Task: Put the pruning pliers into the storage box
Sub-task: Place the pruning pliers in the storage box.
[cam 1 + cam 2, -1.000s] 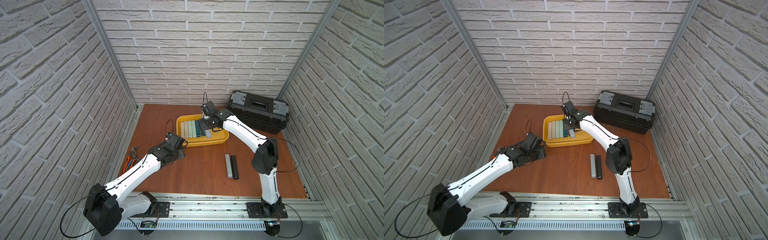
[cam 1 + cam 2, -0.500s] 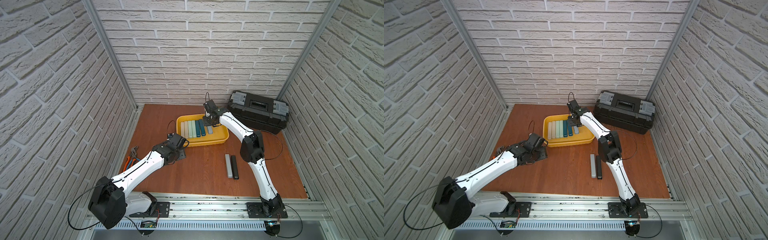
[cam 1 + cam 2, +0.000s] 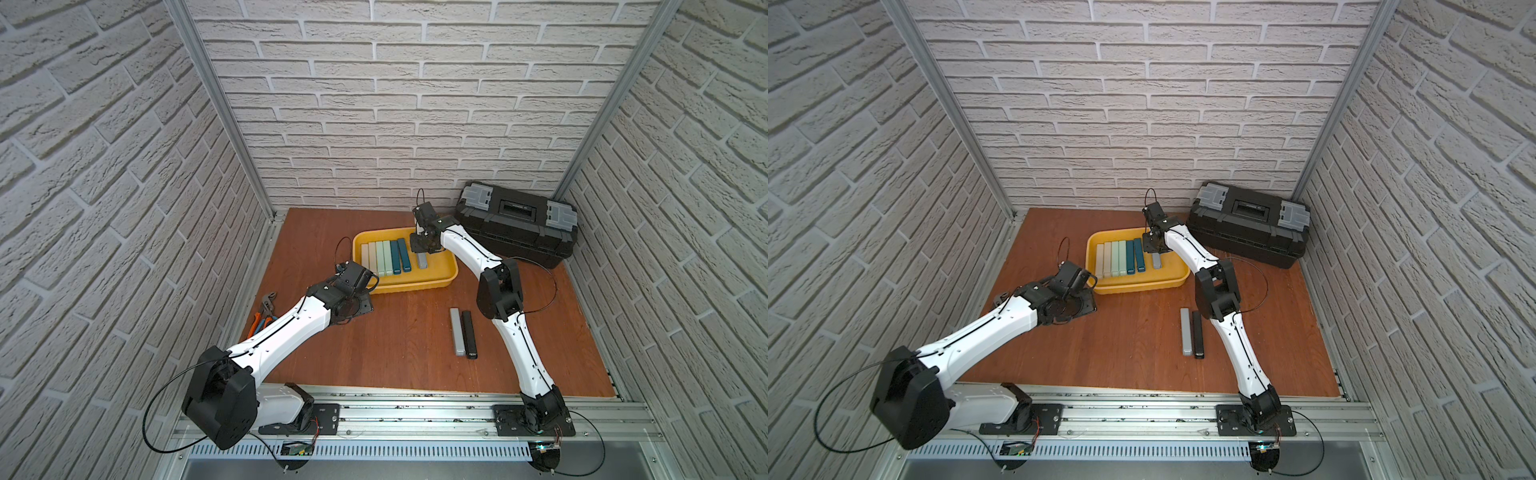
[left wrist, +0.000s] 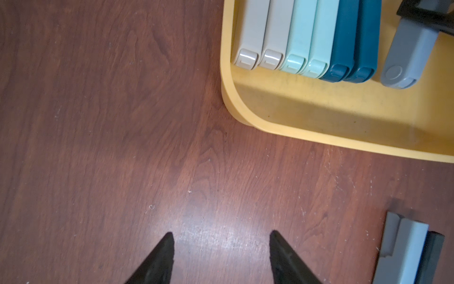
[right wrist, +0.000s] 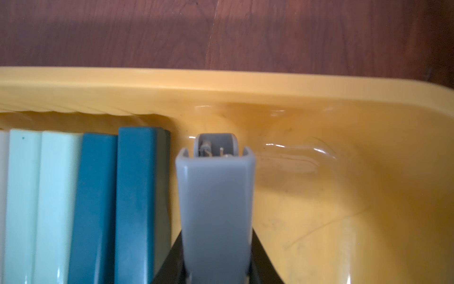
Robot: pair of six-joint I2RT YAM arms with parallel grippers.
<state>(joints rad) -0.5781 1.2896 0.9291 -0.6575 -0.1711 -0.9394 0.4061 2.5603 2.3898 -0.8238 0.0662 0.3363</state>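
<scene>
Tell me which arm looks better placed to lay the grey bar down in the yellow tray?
Right. The right gripper is shut on the grey bar inside the yellow tray beside the teal bars. The left gripper hangs open and empty outside it.

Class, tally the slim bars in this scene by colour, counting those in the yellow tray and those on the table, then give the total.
Beige bars: 2
Mint green bars: 2
Teal bars: 2
Grey bars: 2
Black bar: 1
Total: 9
</scene>
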